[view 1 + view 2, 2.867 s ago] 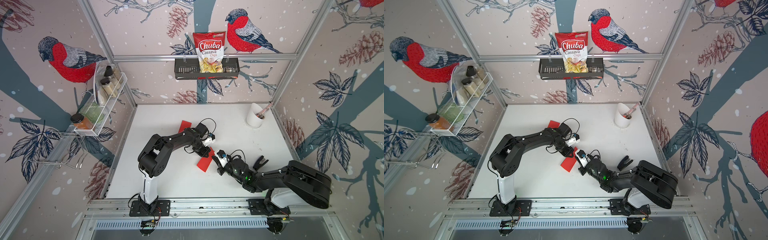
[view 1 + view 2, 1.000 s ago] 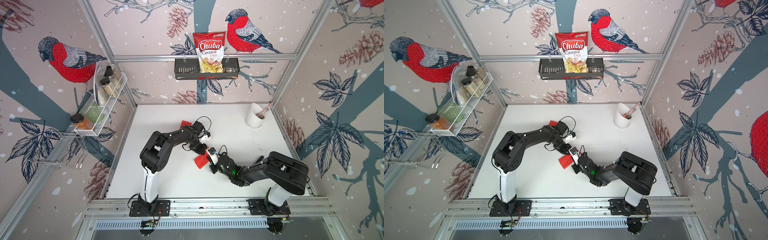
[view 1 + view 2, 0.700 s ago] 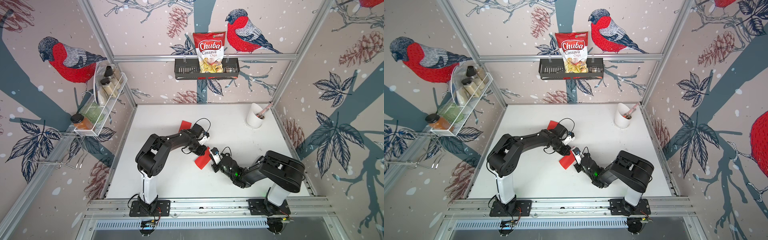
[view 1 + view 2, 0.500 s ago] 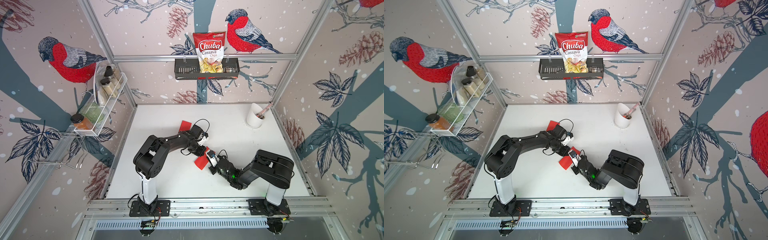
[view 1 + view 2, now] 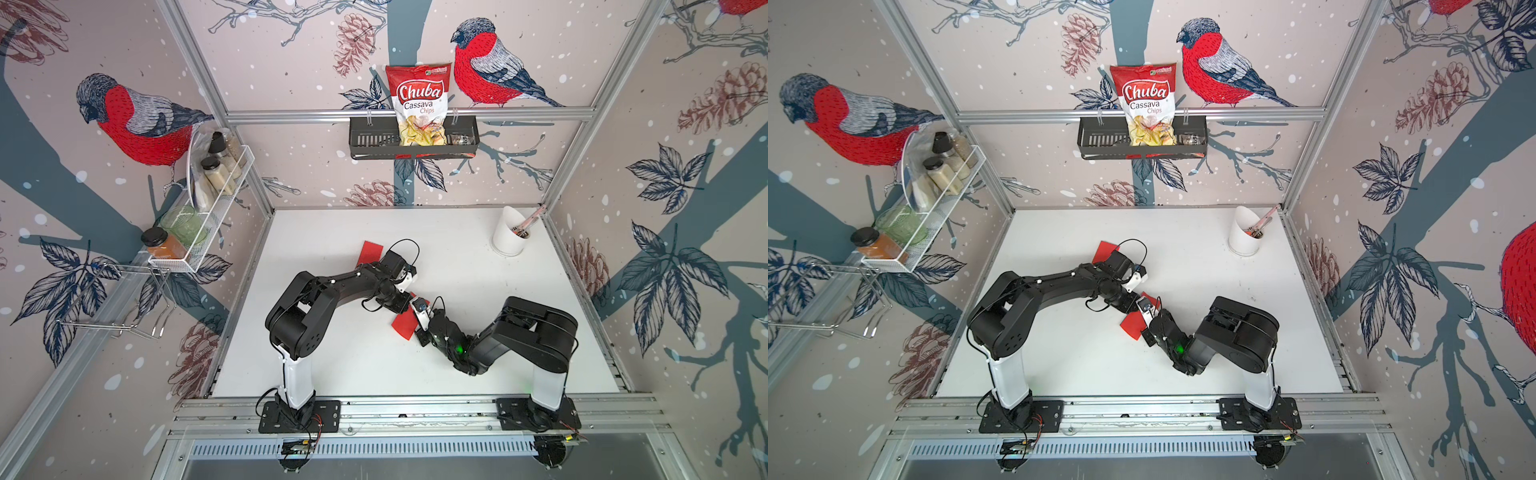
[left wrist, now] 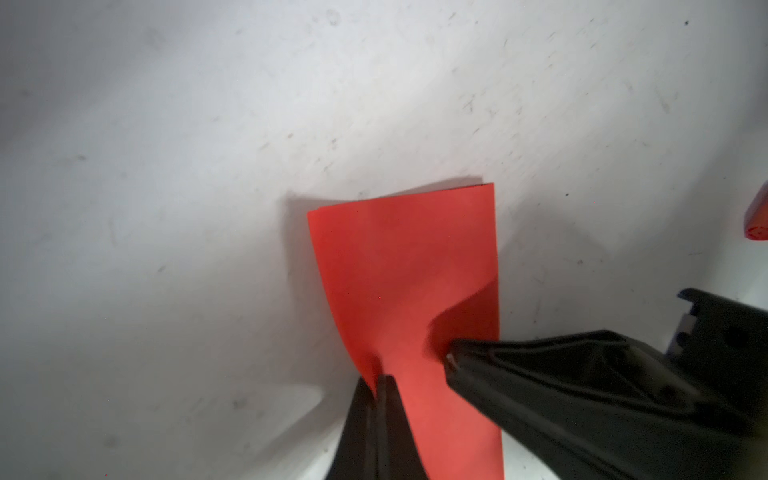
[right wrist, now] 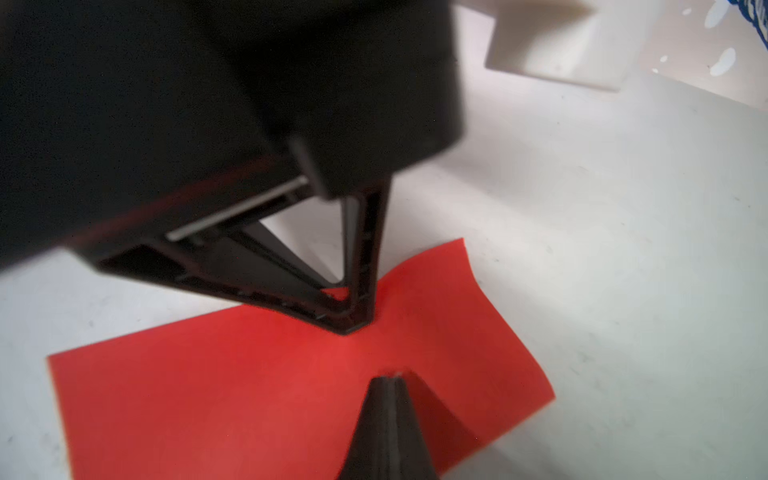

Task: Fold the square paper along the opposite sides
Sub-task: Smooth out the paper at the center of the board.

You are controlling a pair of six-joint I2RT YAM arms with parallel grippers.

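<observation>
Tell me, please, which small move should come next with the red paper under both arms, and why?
Probably slide the right jaws along the folded red paper, pressing the fold flat, while the left jaws pin it down. Both pairs are shut, with their tips on the sheet, yet it bulges beside them instead of lying flat.

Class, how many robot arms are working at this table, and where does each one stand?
2. The left arm is mounted at the table's near left, the right arm at its near right. Both reach to the red paper in the middle. None seems hidden.
</observation>
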